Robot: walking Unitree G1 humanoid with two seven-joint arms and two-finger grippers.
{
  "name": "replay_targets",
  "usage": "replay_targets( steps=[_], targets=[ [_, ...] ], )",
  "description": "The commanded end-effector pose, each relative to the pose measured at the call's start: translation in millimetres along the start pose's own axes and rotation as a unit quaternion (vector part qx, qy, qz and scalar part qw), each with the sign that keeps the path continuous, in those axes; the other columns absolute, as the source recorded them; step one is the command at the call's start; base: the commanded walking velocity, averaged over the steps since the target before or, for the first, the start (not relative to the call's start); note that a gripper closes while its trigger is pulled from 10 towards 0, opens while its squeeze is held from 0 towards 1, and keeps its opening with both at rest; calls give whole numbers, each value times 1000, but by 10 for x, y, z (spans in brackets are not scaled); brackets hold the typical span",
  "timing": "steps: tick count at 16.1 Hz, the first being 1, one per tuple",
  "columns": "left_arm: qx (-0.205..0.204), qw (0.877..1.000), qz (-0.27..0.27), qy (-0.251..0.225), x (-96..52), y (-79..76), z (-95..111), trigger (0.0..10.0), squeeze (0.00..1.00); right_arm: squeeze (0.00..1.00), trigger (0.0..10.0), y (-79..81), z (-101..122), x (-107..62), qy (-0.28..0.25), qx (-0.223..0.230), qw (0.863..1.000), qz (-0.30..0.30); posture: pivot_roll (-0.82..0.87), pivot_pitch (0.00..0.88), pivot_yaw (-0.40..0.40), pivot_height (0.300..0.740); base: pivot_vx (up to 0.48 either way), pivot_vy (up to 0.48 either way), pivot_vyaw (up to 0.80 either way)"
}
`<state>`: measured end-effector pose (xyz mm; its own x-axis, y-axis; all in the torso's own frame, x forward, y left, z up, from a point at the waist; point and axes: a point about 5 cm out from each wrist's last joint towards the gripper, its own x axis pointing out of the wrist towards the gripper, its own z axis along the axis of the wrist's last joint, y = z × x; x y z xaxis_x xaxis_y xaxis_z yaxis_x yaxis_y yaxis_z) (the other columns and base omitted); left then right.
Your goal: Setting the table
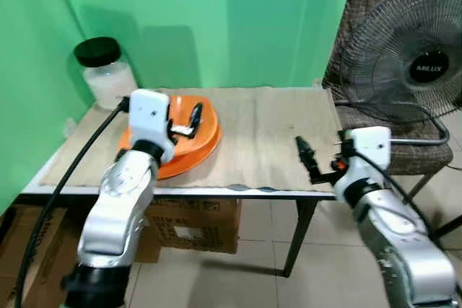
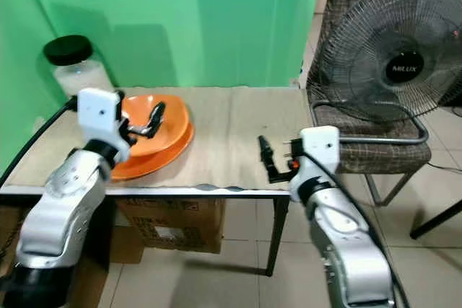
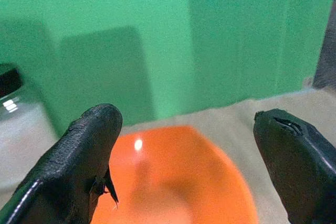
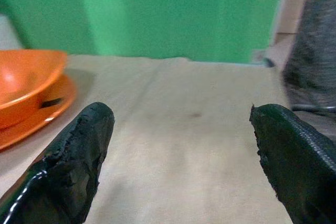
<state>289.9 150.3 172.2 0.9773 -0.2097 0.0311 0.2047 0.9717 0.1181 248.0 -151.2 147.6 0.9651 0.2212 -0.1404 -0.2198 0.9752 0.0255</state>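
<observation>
Orange bowl on plate — right wrist view

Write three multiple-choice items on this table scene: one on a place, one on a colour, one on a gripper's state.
1. Where does the clear plastic jar with the black lid stand?
A. at the table's far left corner, by the green wall
B. on the chair
C. on the floor

2. What colour is the round plastic bowl sitting on the matching plate?
A. blue
B. orange
C. white

3. How does the left gripper stand?
A. shut on the bowl
B. open above the bowl
C. shut on the jar

Answers: 1 A, the jar sits behind the plate against the wall. 2 B, both dishes are orange. 3 B, the left wrist view shows its fingers wide apart with the bowl between them.
</observation>
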Motion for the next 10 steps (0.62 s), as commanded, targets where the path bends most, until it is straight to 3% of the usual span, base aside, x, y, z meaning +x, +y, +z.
replay_targets(
  steps=[1, 4, 6, 10],
  targets=[
    [15, 1000, -7, 7, -43, 35, 4, 10000, 0, 0, 10000, 63, 8, 46, -4, 10, 1000, 16, 40, 0, 35, 740, 0, 0, 0],
    [25, 999, -19, 8, -75, 22, 9, 10000, 0, 0, 10000, 93, -54, 87, 2, 3, 1000, 27, 55, 0, 33, 740, 0, 0, 0],
    [22, 1000, -20, 3, -82, 2, 39, 10000, 0, 0, 10000, 126, -72, 109, 2, 23, 999, 45, 63, 0, 26, 740, 0, 0, 800],
    [19, 999, -30, -1, -116, -2, 60, 10000, 0, 0, 10000, 144, -74, 182, 2, 20, 998, 67, 76, 0, 12, 740, 305, 0, 800]
  ],
)
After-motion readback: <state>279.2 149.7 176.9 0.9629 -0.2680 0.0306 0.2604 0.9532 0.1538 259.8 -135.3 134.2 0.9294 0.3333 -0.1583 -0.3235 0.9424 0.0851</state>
